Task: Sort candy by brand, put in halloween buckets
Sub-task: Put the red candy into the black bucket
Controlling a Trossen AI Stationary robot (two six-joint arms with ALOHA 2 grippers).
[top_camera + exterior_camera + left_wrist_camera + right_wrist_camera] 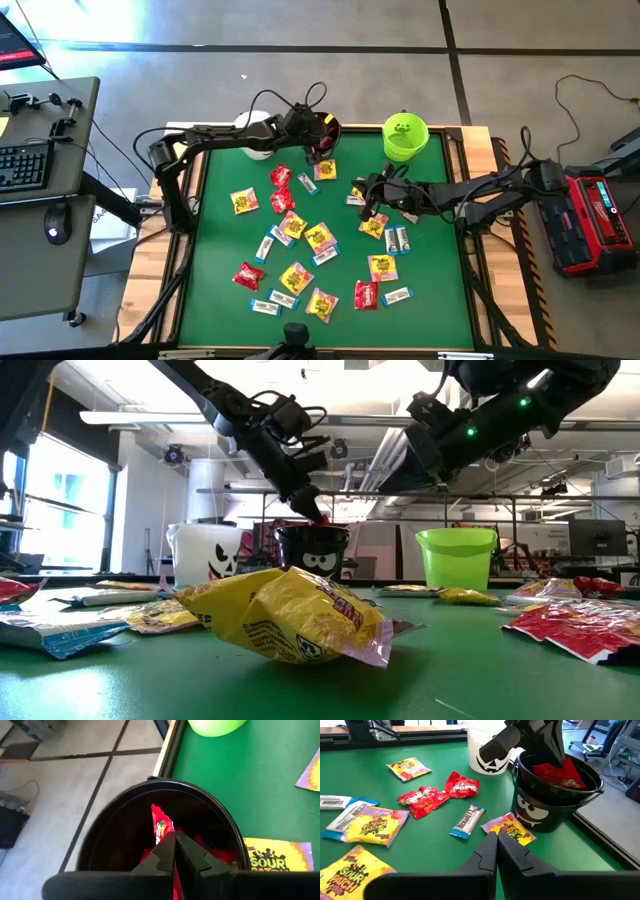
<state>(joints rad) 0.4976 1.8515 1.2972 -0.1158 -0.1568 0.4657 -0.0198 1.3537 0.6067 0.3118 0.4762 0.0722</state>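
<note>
My left gripper (175,836) hangs over the mouth of the black bucket (125,805), shut on a red candy packet (161,826). More red packets (220,856) lie inside this bucket. The white bucket (255,135) stands to its left at the far edge and the lime green bucket (405,137) to its right. Red (248,275), yellow-and-pink (296,278) and white-and-blue (398,240) candy packets lie scattered flat on the green table. My right gripper (496,836) is shut on nothing and hovers above the table's right middle, over a yellow-and-pink packet (510,827). My left gripper pinches the red packet between its two fingertips, and the packet's free end (160,820) sticks out past them. The fingers slant down from the table's left side toward the bucket. The packet is clear of the table, over the black bucket's opening (560,772).
Wooden rails (478,135) border the green mat. A desk with a keyboard (25,165) stands off the table's left, and a red device (600,215) off its right. Bare green shows along the left edge (215,250) and near the right edge (440,270).
</note>
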